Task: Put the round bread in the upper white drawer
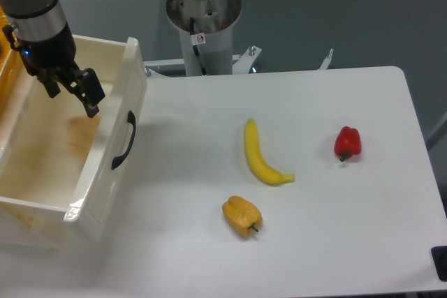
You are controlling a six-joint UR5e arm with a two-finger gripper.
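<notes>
The upper white drawer (137,78) stands at the left edge, pulled open, with a curved black handle (124,141) on its front panel. Dropping to the drawer floor is a faint pale tan patch that I take for the round bread (80,132); its outline is blurred against the floor. My gripper (70,93) hangs above the drawer's inside, just over that patch and apart from it. It is open, with nothing between its fingers (91,100).
On the white table lie a banana (262,155), a yellow bell pepper (242,215) and a red pepper (347,142). The robot's base column (203,19) stands behind the table. A yellow basket edge (5,54) shows at far left.
</notes>
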